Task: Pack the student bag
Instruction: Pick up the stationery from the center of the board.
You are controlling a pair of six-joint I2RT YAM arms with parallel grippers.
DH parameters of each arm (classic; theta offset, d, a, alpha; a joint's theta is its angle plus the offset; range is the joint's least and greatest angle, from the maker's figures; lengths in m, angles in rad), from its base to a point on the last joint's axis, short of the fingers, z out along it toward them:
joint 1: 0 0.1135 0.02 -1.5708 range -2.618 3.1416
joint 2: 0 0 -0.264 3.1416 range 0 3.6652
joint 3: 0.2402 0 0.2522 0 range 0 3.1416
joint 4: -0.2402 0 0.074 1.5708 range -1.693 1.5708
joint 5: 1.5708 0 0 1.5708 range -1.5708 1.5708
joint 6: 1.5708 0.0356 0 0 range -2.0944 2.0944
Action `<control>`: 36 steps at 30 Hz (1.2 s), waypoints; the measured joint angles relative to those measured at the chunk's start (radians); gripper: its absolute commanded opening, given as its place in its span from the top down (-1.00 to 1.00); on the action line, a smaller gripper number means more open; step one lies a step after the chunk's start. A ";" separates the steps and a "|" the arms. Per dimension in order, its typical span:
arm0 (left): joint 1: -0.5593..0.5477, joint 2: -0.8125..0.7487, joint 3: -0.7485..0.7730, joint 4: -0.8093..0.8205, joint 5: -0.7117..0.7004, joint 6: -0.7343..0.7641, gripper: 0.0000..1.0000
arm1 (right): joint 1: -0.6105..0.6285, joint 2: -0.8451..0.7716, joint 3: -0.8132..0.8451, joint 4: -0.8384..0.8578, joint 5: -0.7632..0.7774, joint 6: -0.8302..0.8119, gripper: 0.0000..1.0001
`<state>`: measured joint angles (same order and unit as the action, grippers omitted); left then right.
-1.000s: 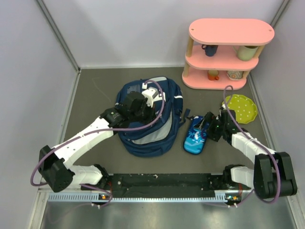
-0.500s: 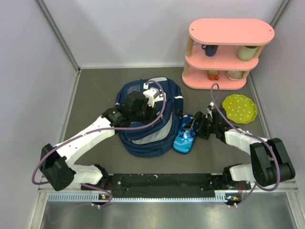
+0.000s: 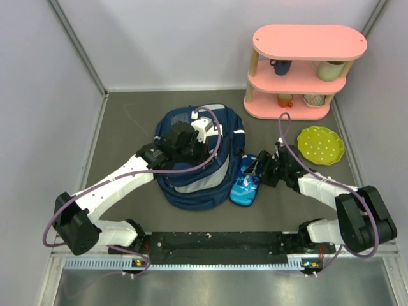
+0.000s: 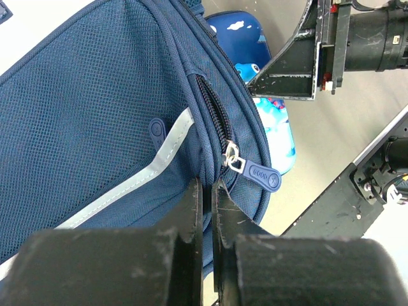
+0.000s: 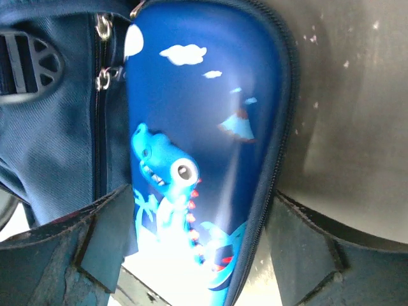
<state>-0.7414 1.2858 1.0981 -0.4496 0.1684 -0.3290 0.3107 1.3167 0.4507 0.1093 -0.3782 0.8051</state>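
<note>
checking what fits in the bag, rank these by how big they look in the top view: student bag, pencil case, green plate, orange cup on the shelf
1. student bag
2. green plate
3. pencil case
4. orange cup, smallest

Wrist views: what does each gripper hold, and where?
Left gripper pinches fabric of the student bag beside its zipper pull. Right gripper straddles the pencil case across its width; whether clamped cannot be told.

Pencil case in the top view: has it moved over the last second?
Yes. The pencil case has slid left, away from the green plate, and now lies against the student bag.
</note>
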 measured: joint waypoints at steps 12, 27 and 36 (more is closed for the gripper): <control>0.000 0.000 0.000 0.000 0.003 -0.009 1.00 | 0.036 -0.106 -0.002 -0.152 0.207 0.020 -0.74; 0.003 0.000 0.000 -0.007 0.003 -0.009 1.00 | 0.101 -0.040 -0.058 0.062 0.183 0.104 0.34; 0.006 0.000 0.000 -0.010 0.001 -0.010 1.00 | 0.121 -0.169 -0.008 -0.072 0.200 0.069 -0.22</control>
<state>-0.7353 1.2861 1.0981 -0.4595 0.1696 -0.3389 0.4316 1.1481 0.4431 0.0376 -0.1787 0.8745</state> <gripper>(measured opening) 0.028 0.581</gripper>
